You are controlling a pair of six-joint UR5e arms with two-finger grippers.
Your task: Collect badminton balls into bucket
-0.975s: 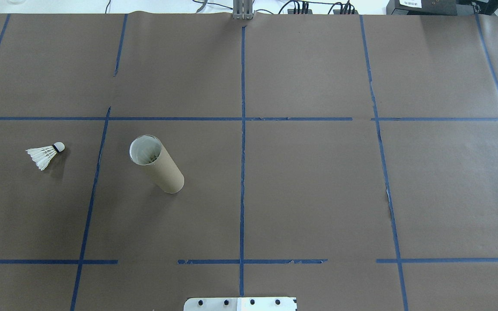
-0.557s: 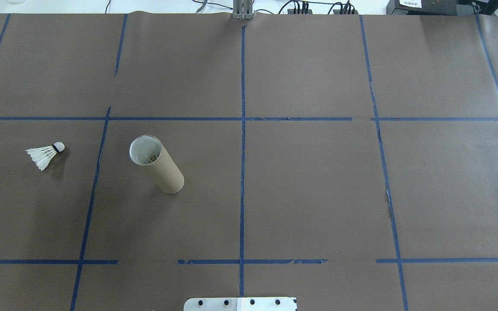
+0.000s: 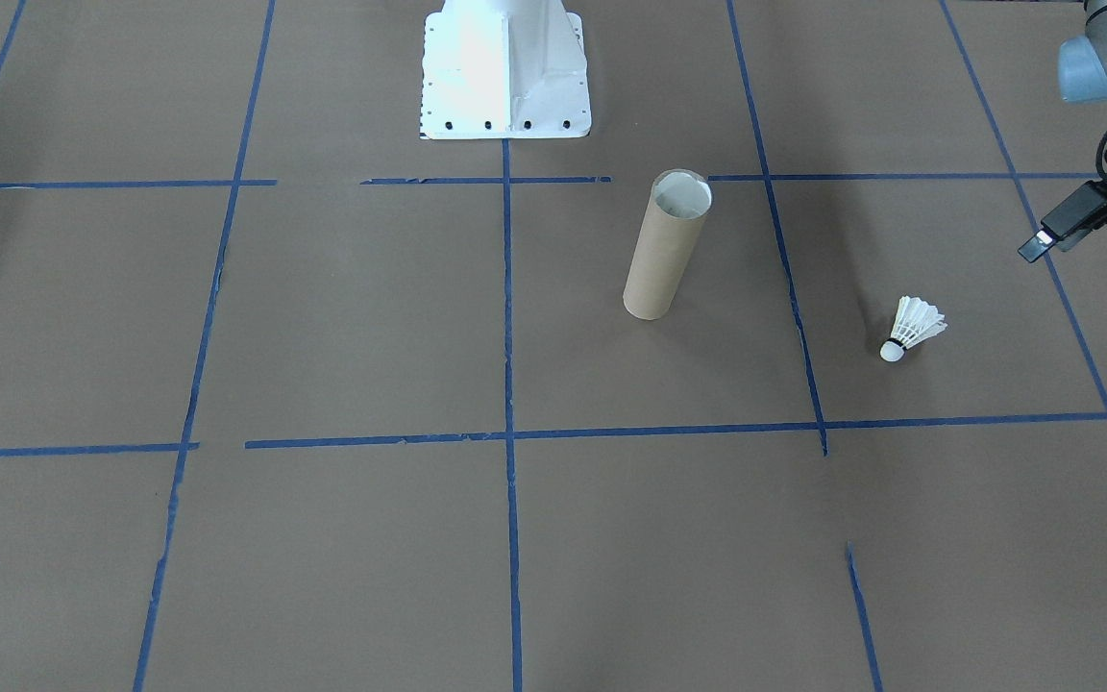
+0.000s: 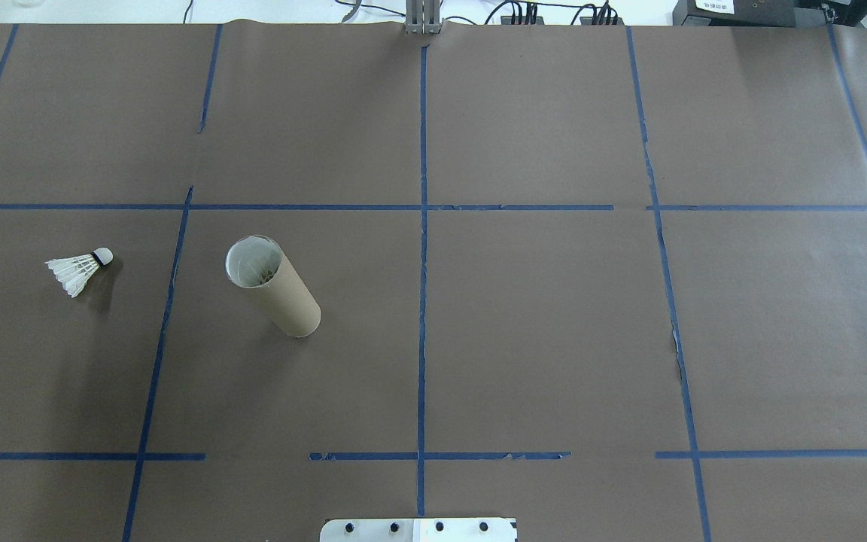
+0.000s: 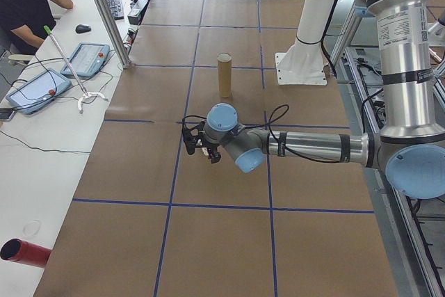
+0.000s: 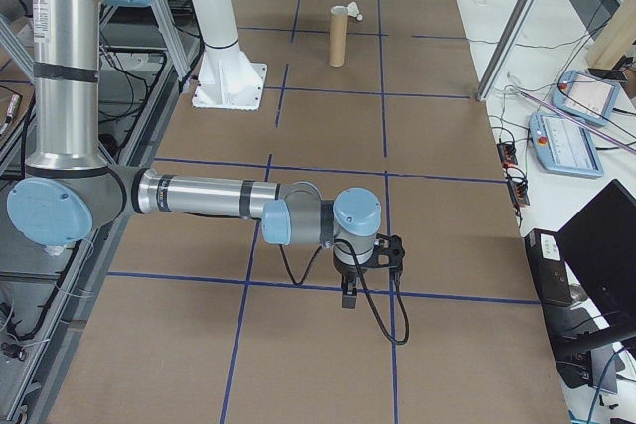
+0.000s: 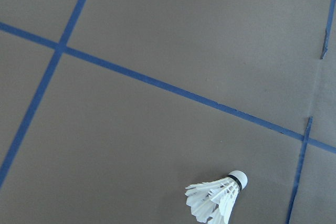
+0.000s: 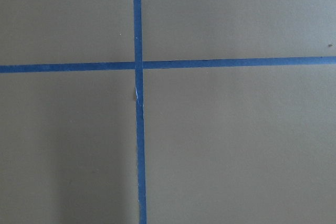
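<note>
Jaws of left gripper (image 3: 1035,250) and right gripper (image 6: 348,297): you cannot tell | left gripper's tip newly enters your overhead view, nearing small white feather shuttlecock (image 4: 78,270) | tall brown cardboard tube (image 4: 274,287) upright; pickup pending

In the lower middle of the frame we see the near arm (image 6: 209,196) stretched low over the table (image 6: 328,146), its right gripper (image 6: 350,297) pointing down by a blue tape line (image 6: 328,285); whether its fingers are parted we cannot tell. At upper centre the bucket (image 6: 339,36) stands upright, the shuttlecock (image 6: 357,13) just beyond it. The white robot base (image 6: 229,81) sits at upper left.
</note>
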